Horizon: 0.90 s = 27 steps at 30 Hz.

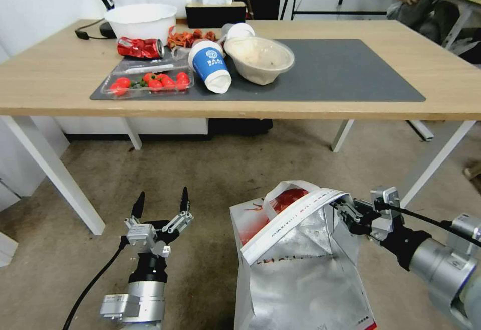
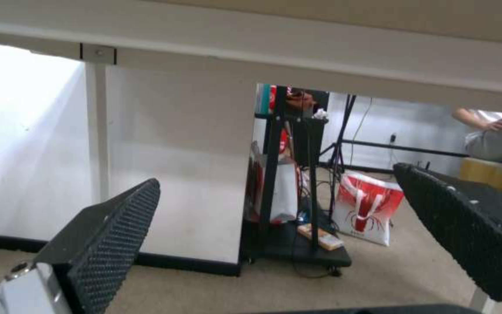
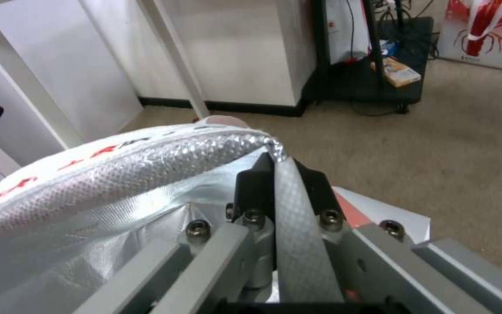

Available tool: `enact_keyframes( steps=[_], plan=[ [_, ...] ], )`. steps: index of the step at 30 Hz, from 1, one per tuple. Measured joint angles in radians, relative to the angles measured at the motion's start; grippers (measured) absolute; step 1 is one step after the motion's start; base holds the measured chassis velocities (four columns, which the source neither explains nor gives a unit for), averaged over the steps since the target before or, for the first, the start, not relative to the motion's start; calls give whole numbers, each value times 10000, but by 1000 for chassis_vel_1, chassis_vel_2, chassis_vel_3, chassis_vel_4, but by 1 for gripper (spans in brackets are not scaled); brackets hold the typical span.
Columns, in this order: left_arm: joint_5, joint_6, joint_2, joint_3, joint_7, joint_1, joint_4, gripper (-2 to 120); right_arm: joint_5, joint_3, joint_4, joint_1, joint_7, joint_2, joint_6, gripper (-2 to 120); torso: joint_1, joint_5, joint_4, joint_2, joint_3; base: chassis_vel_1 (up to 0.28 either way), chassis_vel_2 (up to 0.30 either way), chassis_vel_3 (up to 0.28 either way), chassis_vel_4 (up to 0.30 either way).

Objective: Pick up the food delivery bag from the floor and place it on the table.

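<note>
Grey-brown carpet floor point(image 1: 200, 169) spreads under your light-wood table point(image 1: 60, 76), which carries two bowls, one blue cup, one crushed red can and one tray of tomatoes. Your one food delivery bag point(image 1: 300, 265) stands on the carpet before the table, its foil rim pinched in your right gripper point(image 1: 345, 209). Your left gripper point(image 1: 161, 204) hovers beside it, fingers spread apart and holding nothing.

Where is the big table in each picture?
Head view: the table spreads across the top, beyond the food delivery bag.
Left wrist view: its white underside frame runs overhead, above the open left gripper.
Right wrist view: its white leg slants to the floor, beyond the right gripper clamping the bag's rim.
Shared landmark: the floor, the carpet under it all.
</note>
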Motion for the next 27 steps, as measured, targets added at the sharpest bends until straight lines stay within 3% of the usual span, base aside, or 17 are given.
enact_keyframes(
  steps=[27],
  plan=[
    [58, 2, 0, -47, 7, 79, -76, 100, 210, 10, 0, 62, 149, -2, -101, 0, 346, 0, 0, 1061, 714, 0, 0, 0, 0]
  ],
)
